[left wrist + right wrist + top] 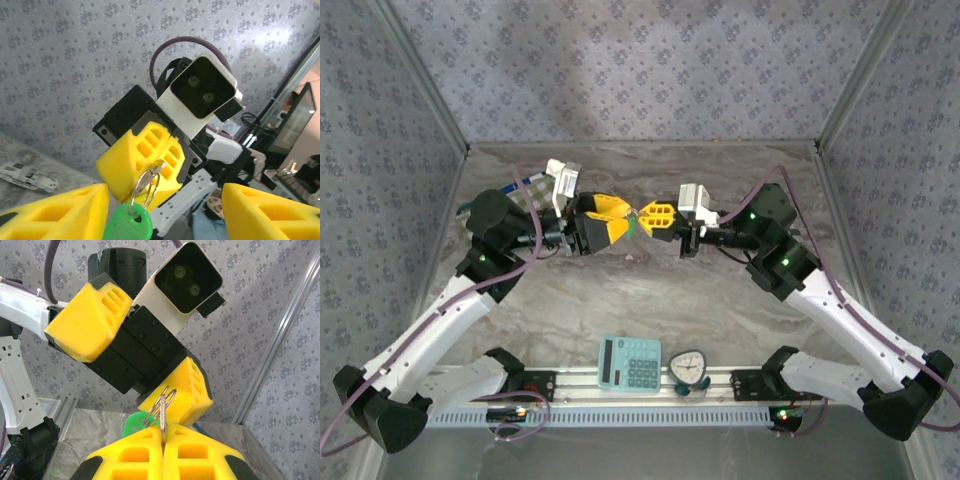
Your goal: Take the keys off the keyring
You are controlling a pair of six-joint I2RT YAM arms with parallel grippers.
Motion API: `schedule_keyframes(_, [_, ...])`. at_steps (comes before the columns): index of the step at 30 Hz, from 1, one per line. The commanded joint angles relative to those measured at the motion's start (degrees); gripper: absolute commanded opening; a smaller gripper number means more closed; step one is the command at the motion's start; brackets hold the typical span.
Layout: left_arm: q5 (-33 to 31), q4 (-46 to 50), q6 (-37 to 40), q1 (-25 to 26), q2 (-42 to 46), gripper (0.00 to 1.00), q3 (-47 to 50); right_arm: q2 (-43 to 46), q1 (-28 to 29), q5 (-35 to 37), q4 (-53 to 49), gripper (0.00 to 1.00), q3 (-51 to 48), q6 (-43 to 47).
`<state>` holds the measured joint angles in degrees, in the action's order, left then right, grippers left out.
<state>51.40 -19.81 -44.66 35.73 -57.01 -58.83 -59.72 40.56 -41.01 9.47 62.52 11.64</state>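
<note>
Above the middle of the table my two grippers meet tip to tip. My right gripper (655, 218) (162, 452) is shut on the silver blade of a key (162, 416) that sticks up between its yellow pads. The wire keyring (161, 401) (145, 188) is threaded through that key. From the ring hangs a green-headed key (128, 223) (133, 423). My left gripper (607, 226) (165, 212) is open, its yellow fingers (60, 212) standing on either side of the ring and the green key, neither pressing on them.
A teal calculator (628, 362) and a small round clock (688, 368) lie at the near edge by the mounting rail (620, 400). Patterned walls close in the marble table (650, 300) on three sides.
</note>
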Motion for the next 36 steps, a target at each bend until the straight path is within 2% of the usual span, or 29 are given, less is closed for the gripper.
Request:
schedule_keyframes(1, [-2.1,5.0,6.1,-0.6,1.8,0.67,-2.3,1.1,0.2,0.9,-1.2,0.0,2.0,0.2])
schedule_keyframes(7, [-0.4,3.7,6.1,-2.1,0.7,0.72,-2.1,1.4,-0.1,0.7,-1.7,0.0,1.6,-0.3])
schedule_keyframes(15, [2.9,0.7,3.9,-2.1,-2.2,0.7,-3.8,0.9,-0.2,0.1,-1.3,0.0,1.5,-1.2])
schedule_keyframes(24, [3.6,-0.1,3.7,-1.5,-3.1,0.49,-4.2,0.4,-0.3,-0.2,-1.5,0.0,1.5,-1.4])
schedule_keyframes(29, [3.5,-0.8,3.4,-1.6,-3.1,0.46,-4.4,0.2,-0.5,-0.5,-1.8,0.0,1.5,-1.7])
schedule_keyframes(36, [4.5,-1.6,2.7,-1.5,-3.5,0.22,-4.6,0.2,-0.7,-0.3,-1.5,0.0,1.5,-2.1])
